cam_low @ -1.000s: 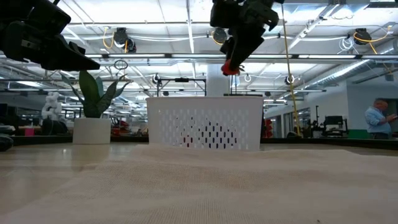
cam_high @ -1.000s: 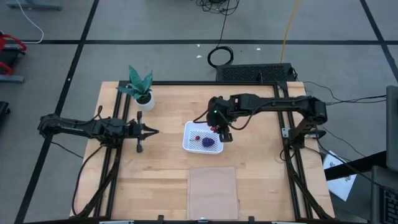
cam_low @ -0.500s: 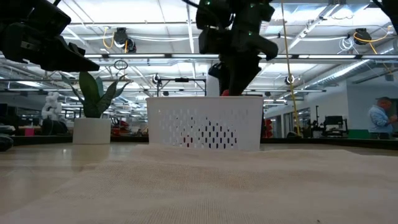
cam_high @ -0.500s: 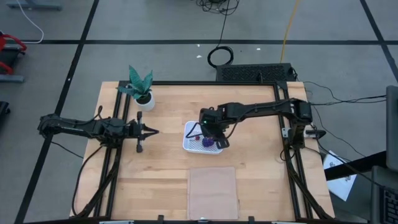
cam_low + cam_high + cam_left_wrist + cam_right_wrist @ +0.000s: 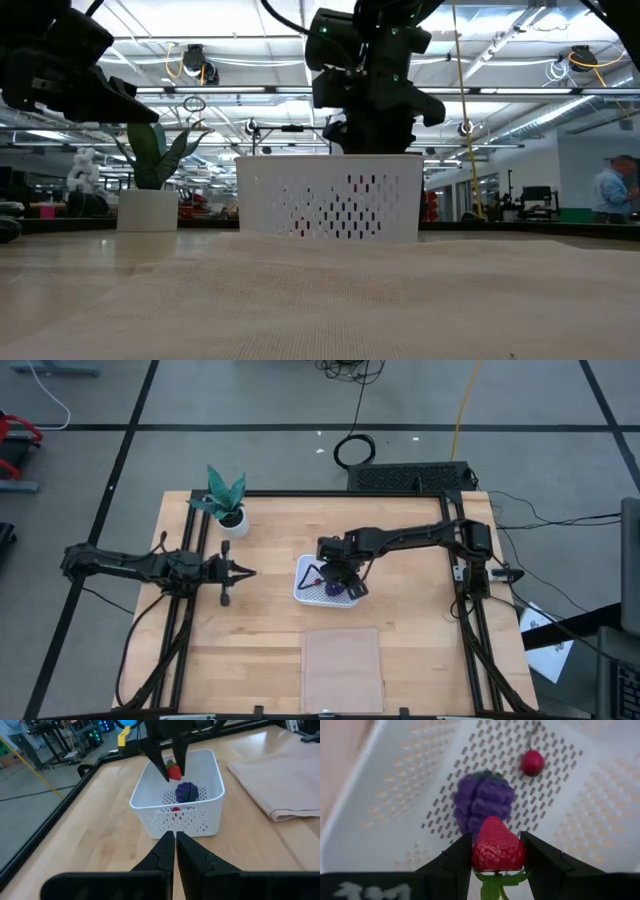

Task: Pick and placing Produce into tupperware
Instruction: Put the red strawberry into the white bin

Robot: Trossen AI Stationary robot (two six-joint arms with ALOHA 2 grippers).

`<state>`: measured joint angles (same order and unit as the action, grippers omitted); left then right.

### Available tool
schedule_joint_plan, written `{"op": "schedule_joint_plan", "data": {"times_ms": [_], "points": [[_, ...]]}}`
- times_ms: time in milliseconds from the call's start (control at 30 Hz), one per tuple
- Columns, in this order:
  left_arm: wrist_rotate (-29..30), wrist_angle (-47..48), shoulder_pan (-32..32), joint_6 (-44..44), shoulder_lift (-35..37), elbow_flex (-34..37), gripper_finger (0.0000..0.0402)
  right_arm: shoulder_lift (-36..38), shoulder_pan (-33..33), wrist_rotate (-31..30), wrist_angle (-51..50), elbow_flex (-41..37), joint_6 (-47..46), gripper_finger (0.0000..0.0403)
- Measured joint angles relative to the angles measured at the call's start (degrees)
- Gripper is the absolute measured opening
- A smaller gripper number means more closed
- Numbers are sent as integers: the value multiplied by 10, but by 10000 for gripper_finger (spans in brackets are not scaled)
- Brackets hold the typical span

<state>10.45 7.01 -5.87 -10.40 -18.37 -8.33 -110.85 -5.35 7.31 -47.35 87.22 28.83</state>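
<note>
The right end effector [image 5: 496, 865] hangs over the white tupperware [image 5: 303, 592] near the middle of the wooden surface [image 5: 270, 650], its tips lowered inside the container's walls, and its fingers [image 5: 454, 861] pinch a red toy strawberry [image 5: 497, 846] with the green leafy cap pointing back toward the wrist. Just beneath the strawberry, on the perforated base, lies the purple lumpy grape cluster [image 5: 483, 799], and a small red cherry-like piece [image 5: 532, 762] sits apart from it farther along the base. In the left wrist view the strawberry [image 5: 173, 771] appears to hang a little above the grapes [image 5: 186, 791] rather than touching them, though the angle makes that hard to confirm. The left end effector [image 5: 247, 571] waits above the surface to the left of the tupperware, well apart from it, with its fingers [image 5: 192, 855] pressed together and holding nothing. A potted plant [image 5: 225, 497] stands at the far left corner, and a beige-pink cloth [image 5: 343, 668] lies flat near the front edge.
</note>
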Motion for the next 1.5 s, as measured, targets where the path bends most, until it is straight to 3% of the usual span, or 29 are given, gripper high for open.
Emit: {"op": "schedule_joint_plan", "data": {"times_ms": [433, 1500], "points": [[0, -42, 0, -16, 0, 14, 21, 0, -14, -4, 23, -38, -6, 139], [0, -41, 0, -15, 0, 14, 21, -6, -9, 1, 59, -39, -26, 149]]}}
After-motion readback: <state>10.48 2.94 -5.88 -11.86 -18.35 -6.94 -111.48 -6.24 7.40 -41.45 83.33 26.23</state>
